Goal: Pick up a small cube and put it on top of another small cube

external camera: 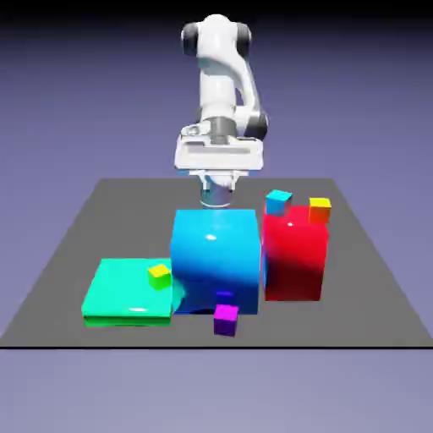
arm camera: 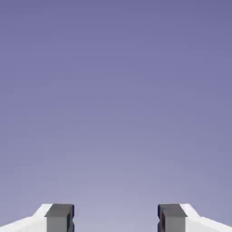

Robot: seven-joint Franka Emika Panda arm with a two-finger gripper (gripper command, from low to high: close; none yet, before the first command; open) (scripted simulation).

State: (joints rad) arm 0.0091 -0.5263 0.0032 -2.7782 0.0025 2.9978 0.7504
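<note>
1. Tabletop (external camera: 368, 317): plain dark grey.
2. Cube (external camera: 226, 321) near its front edge: purple.
3. Small cyan cube (external camera: 278, 203): lighter than the glossy blue block (external camera: 215, 262).
4. Block (external camera: 294, 266): glossy red.
5. Slab (external camera: 123, 287): green.
6. Arm (external camera: 217, 80): white, dark-jointed.

simulated robot tabletop scene, rendered white arm (external camera: 217, 76), dark flat table (external camera: 68, 296), plain blue-violet backdrop (external camera: 76, 110)

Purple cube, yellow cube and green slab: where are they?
Purple cube (external camera: 225, 321): exterior view, front face.
Yellow cube (external camera: 161, 280): exterior view, front side.
Green slab (external camera: 125, 286): exterior view, top face.
</note>
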